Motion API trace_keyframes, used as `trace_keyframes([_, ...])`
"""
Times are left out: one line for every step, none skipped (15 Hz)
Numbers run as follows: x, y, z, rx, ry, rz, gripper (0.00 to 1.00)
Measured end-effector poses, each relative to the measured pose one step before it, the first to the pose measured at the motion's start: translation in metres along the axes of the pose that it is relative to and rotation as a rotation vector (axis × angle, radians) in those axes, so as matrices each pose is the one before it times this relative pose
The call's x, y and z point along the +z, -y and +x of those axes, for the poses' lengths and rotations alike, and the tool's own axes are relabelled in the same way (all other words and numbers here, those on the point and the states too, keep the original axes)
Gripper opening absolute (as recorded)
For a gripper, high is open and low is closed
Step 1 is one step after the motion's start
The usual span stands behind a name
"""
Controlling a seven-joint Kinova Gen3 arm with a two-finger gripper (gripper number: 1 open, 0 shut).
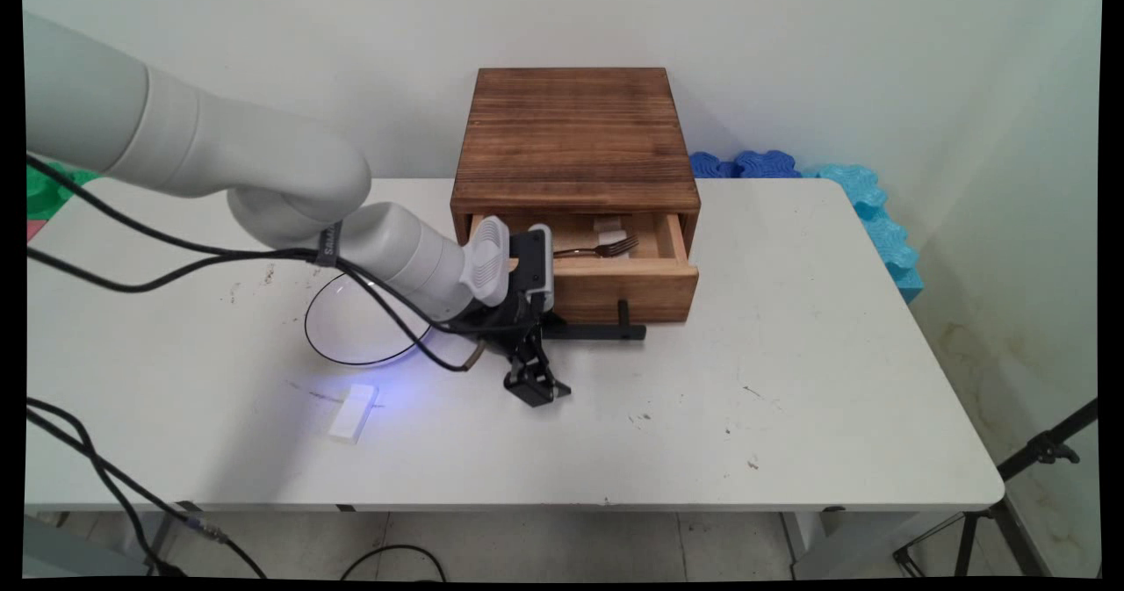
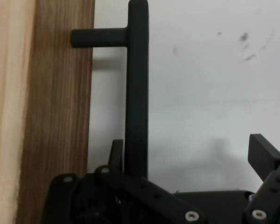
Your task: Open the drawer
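Wooden drawer point(image 1: 625, 285) is seen pulled part-open, fork point(image 1: 601, 248) inside; end effector point(image 1: 536, 387), fingers point(image 2: 263, 154) spread apart, is positioned at black handle point(image 2: 136, 107), unclamped, above tabletop point(image 1: 790, 380).

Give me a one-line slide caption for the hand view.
Open pincer beside the drawer front, its black handle running between the fingers, white table behind.
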State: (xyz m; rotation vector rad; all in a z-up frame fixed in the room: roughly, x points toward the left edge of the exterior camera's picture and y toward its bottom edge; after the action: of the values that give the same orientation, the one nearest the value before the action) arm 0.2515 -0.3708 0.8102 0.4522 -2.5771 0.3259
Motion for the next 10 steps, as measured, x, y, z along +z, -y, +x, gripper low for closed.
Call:
trace_keyframes([-0.0012,-0.00425,-0.00068,0.00154,-0.00164,-0.00473,1.0])
trace_keyframes([-0.00143,-0.00496,-0.00078,0.00172,-0.00186,-0.00534,1.0])
trace_keyframes([-0.00142,-0.00487,-0.00083,0.00108,-0.00183,-0.00489,1.0])
trace_keyframes([-0.00123,-0.00434,-0.0006,0.00101,-0.0018,-0.00457,1.0])
trace_keyframes([-0.00099,-0.00356,-0.00047,0.00092,-0.00147,-0.00367,1.0])
trace_keyframes([-0.00099,-0.00365,-0.00046,0.00083,-0.00159,-0.00367,1.0])
trace_keyframes([-0.00142,-0.00524,-0.0006,0.00063,-0.00237,-0.0053,1.0])
trace_keyframes([-0.00128,-0.00488,-0.00054,0.0007,-0.00213,-0.00485,1.0])
trace_keyframes([-0.00103,-0.00422,-0.00037,0.00027,-0.00207,-0.00427,1.0])
trace_keyframes([-0.00114,-0.0048,-0.00031,0.00022,-0.00264,-0.00482,1.0])
